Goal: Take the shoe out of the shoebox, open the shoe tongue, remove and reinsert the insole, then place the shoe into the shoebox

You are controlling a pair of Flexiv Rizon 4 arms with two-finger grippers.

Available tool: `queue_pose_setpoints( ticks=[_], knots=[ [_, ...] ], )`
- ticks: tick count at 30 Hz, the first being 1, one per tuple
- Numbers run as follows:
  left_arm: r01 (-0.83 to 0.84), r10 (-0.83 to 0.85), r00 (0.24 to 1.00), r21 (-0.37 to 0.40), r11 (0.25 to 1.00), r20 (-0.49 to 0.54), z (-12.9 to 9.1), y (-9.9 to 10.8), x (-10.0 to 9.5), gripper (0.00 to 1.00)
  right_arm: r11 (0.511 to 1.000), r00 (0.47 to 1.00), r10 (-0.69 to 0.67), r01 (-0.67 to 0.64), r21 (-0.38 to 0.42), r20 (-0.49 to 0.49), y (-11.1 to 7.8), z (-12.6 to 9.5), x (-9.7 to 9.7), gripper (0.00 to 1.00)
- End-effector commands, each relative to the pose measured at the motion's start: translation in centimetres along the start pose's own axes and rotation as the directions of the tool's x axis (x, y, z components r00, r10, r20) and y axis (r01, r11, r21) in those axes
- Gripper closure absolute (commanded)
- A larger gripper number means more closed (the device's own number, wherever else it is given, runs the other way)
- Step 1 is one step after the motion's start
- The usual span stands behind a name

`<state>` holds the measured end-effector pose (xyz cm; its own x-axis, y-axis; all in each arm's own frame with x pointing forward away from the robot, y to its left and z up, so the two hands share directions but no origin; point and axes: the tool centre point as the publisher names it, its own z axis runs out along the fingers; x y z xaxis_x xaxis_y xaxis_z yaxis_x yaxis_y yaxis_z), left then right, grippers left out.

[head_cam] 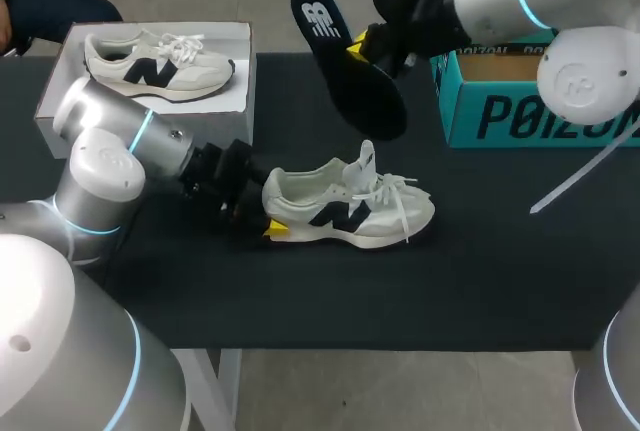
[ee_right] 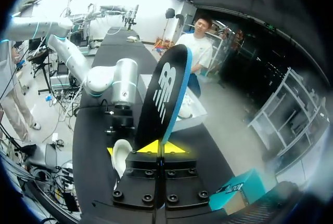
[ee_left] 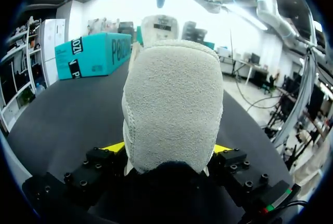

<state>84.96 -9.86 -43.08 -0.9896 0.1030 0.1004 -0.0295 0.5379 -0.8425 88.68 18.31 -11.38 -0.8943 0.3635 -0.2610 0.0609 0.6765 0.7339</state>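
Black bench (head_cam: 480,271): left claw (head_cam: 268,221) pinches the shoe (head_cam: 345,209) by its heel; right claw (head_cam: 366,47) pinches the insole (head_cam: 345,71) aloft. Removal appears done; reinsertion and boxing remain.

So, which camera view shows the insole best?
The head view: the insole shows at full length, held up by the right gripper. The right wrist view shows it close, rising from that gripper. In the left wrist view the shoe fills the middle of the picture.
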Motion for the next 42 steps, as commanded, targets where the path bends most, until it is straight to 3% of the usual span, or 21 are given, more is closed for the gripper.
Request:
queue_pose_setpoints(
  ticks=[1,16,20,29,36,42],
  knots=[
    [0.000,0.000,1.000,-0.002,1.000,0.000,0.1,0.0,0.0,1.00,1.000,1.000,-0.001,0.001,0.001,0.000,0.0,0.0,0.0,1.00],
    [0.000,0.000,1.000,-0.002,1.000,0.000,0.1,0.0,0.0,1.00,1.000,1.000,-0.001,0.001,0.001,0.000,0.0,0.0,0.0,1.00],
    [0.000,0.000,1.000,-0.002,1.000,0.000,0.1,0.0,0.0,1.00,0.986,0.996,0.082,-0.084,-0.147,-0.017,1.0,-2.6,-0.3,1.00],
    [0.000,0.000,1.000,-0.002,1.000,0.000,0.1,0.0,0.0,1.00,0.921,0.984,0.161,-0.176,-0.348,-0.072,3.7,-8.3,0.2,1.00],
    [0.000,0.000,1.000,-0.002,1.000,0.000,0.1,0.0,0.0,1.00,0.883,0.958,0.245,-0.285,-0.372,-0.152,4.2,-11.4,1.3,1.00],
    [0.000,0.000,1.000,-0.002,1.000,0.000,0.1,0.0,0.0,1.00,0.888,0.954,0.241,-0.291,-0.356,-0.177,4.7,-12.9,2.9,1.00]
  ],
)
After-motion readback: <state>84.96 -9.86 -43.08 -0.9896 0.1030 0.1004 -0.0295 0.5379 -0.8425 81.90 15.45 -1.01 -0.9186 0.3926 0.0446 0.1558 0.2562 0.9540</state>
